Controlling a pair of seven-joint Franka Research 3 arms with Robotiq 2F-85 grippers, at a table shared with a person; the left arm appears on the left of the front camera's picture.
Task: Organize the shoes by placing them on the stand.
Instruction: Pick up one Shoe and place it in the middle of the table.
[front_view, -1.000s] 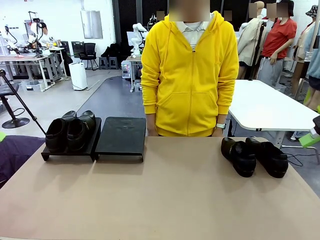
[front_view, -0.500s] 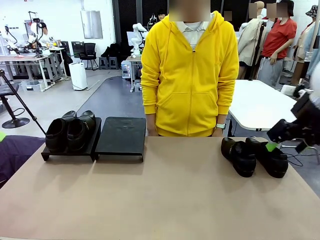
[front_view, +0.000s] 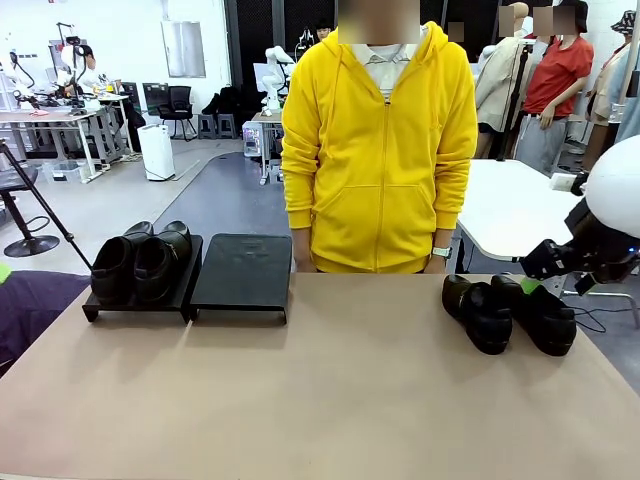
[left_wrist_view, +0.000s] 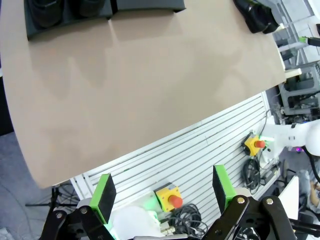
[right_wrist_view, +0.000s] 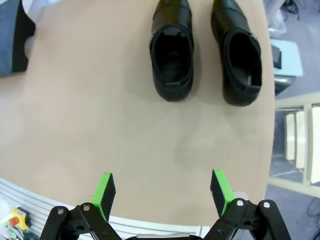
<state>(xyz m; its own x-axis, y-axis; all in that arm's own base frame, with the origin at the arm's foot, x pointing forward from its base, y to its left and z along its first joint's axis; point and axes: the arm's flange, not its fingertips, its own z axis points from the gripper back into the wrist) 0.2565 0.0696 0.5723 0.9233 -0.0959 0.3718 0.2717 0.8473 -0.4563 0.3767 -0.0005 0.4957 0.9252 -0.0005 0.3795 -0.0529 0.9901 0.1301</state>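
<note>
Two black shoes (front_view: 140, 265) sit side by side on the left panel of the low black stand (front_view: 243, 268), whose right panel is bare. Two more shoes (front_view: 478, 312) (front_view: 540, 312) stand on the table at the right. In the right wrist view this pair (right_wrist_view: 172, 55) (right_wrist_view: 237, 55) lies ahead of my open right gripper (right_wrist_view: 162, 192), well apart from its green pads. From the front, my right gripper (front_view: 535, 278) hovers well above the table, on the near side of the outer shoe. My left gripper (left_wrist_view: 162, 192) is open and holds nothing, high over the table's near edge.
A person in a yellow hoodie (front_view: 380, 150) stands at the far edge behind the table (front_view: 330, 390), hands partly in sight. Below the near edge runs a slatted panel with emergency-stop buttons (left_wrist_view: 170, 197). A white table (front_view: 530, 215) stands behind on the right.
My right arm has come in from the right edge and now hangs over the table on the near side of the right-hand pair of shoes. The shoes, the stand and the person have not moved.
</note>
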